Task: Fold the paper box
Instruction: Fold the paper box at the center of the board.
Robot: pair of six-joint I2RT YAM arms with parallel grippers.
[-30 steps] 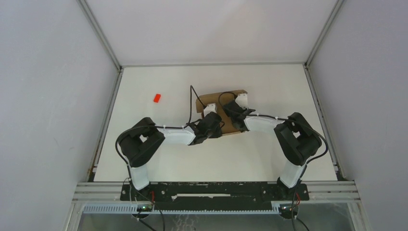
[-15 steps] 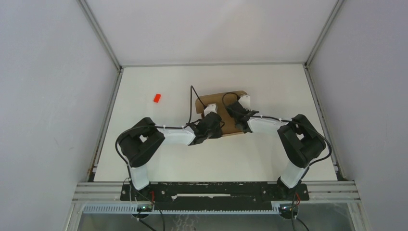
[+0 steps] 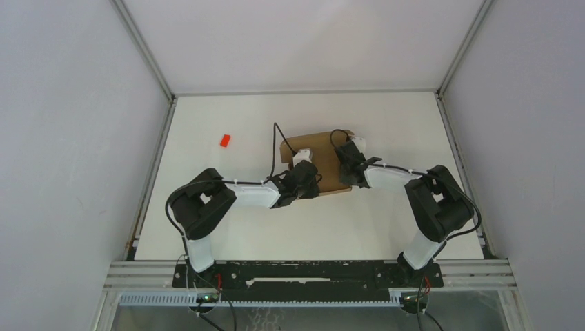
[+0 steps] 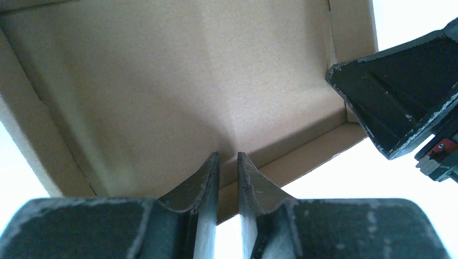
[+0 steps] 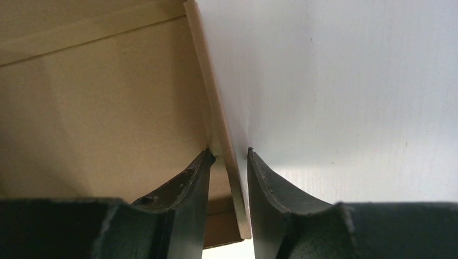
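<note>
Paper box (image 3: 323, 146) sits on the table (image 3: 345, 227), white surface showing on every side. Right hand (image 5: 229, 152) stands spread astride its right wall, one finger touching the edge. Left hand (image 4: 227, 156) has fingers nearly meeting at the near wall; pinching or not, I cannot tell. Red block (image 3: 224, 140) lies well left.

Left arm (image 3: 252, 194) and right arm (image 3: 386, 178): same build, bulky black joint housings, white link shells, white wrist blocks. Loose black cables (image 3: 274, 148) looping off the wrists. Fingers (image 4: 202, 183) dark, curved to thin tips, edges scuffed pale grey. Black base plate (image 3: 310, 272) under both.
</note>
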